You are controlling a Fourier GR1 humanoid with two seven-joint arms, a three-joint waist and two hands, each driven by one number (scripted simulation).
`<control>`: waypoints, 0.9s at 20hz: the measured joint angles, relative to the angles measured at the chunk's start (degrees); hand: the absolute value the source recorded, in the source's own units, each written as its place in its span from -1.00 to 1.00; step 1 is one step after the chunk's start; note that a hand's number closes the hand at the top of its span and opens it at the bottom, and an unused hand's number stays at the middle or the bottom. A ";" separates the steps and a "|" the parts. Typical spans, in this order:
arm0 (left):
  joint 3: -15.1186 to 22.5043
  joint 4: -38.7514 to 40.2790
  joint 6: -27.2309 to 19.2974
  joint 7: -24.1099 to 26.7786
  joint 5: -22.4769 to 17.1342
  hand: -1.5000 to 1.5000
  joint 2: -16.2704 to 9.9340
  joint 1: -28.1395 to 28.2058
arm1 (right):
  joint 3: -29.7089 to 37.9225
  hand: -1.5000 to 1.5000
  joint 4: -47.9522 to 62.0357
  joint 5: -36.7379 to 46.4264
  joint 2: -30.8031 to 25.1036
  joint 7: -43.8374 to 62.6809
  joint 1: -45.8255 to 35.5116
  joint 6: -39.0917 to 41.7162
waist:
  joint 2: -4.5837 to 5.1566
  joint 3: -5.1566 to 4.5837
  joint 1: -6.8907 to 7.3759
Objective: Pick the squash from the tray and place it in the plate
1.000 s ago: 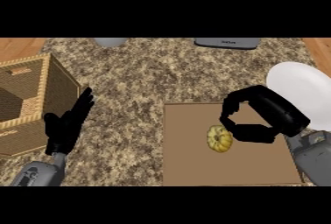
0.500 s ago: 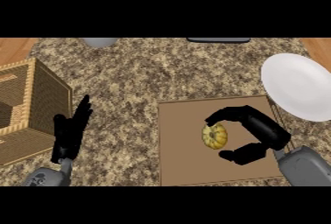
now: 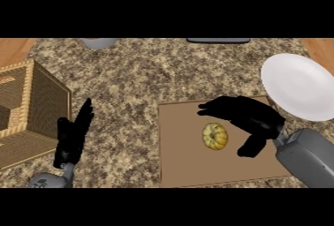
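Your right hand (image 3: 251, 119) arched over the squash (image 3: 215, 136), fingers spread wide and holding nothing.

The small yellow squash lay on the flat brown tray (image 3: 189, 163), near its middle, not yet lifted. Your fingers curved above and to the right of it while the thumb dropped down at its lower right, so the squash sat just beside the open span, a pose that looked set for closing round it. The white plate (image 3: 300, 86) waited just beyond the tray's upper right corner, close enough that the carry should be short. Your left hand (image 3: 73, 134) rested open with straight fingers over the speckled counter (image 3: 150, 75), beside the wicker basket (image 3: 32, 114), well apart from the work.
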State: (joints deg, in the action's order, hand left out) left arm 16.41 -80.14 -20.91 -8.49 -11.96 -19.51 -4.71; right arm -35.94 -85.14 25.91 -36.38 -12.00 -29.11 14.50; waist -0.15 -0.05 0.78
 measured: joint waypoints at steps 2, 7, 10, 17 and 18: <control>0.01 -0.89 -0.40 -0.39 0.30 0.00 0.15 0.75 | -1.40 -1.00 -1.99 2.88 -0.27 3.35 -1.45 2.20 | -0.07 -0.01 -0.16; -0.57 -1.62 -0.48 -1.14 0.80 0.00 0.01 0.75 | -5.34 -1.00 -4.27 6.59 1.71 13.45 -6.04 12.83 | -0.08 -0.04 -0.26; -1.76 -1.47 0.64 -1.81 0.31 0.00 -0.63 -0.19 | -6.65 -1.00 -3.67 7.40 3.46 17.98 -7.72 19.19 | 0.00 -0.03 -0.37; -2.30 -1.40 1.12 -1.27 2.07 0.00 0.94 0.94 | -6.94 -1.00 0.46 11.93 8.66 22.16 -8.57 27.22 | 0.12 0.02 -0.39; -2.41 -1.33 1.16 -1.39 2.40 0.00 1.34 0.90 | -6.79 -1.00 1.81 13.09 9.87 22.14 -8.68 27.37 | 0.13 0.03 -0.38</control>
State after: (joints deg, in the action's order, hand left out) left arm 14.00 -81.47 -19.75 -9.87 -9.56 -18.17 -3.81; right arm -42.73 -83.33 39.00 -26.51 10.15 -37.78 41.87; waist -0.01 -0.02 0.39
